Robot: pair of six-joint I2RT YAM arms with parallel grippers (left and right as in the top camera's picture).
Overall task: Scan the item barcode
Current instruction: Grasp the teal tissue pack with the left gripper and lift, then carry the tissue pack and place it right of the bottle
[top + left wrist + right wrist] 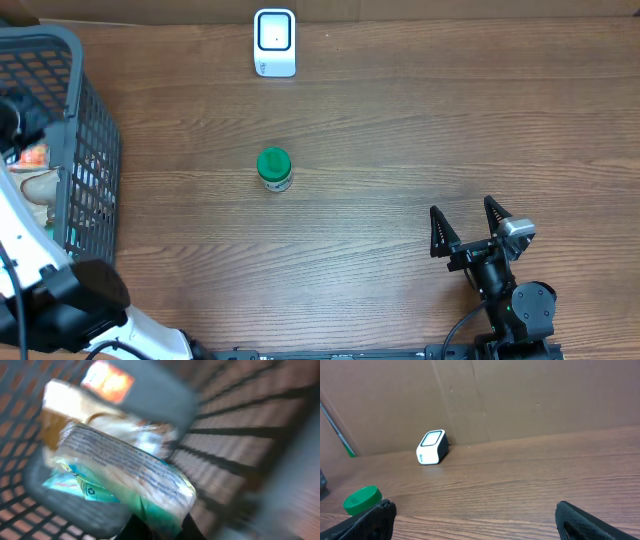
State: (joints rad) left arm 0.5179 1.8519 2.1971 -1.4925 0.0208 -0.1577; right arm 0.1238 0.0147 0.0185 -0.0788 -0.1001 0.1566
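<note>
The left claw (159, 531) is raised above the basket (85, 70) at the left, pinched together on a crinkly packet (125, 467), probably to lift it toward the scanner (274, 42) at the far edge. The right claw (461, 206) rests near right, spread wide, out of the way.

Entry, right wrist camera: a white-faced barcode scanner (432, 447) is seen standing on a wooden table (520, 480), backed just behind by a brown cardboard wall (520, 395). A green-lidded jar (363, 499) is placed nearer the camera than the scanner and to its left, well apart from it, hidden partly by the gripper's left finger. The right gripper (474, 507) is shown nearer still than the scanner, its black fingers (375, 520) spread wide with nothing between them.
</note>
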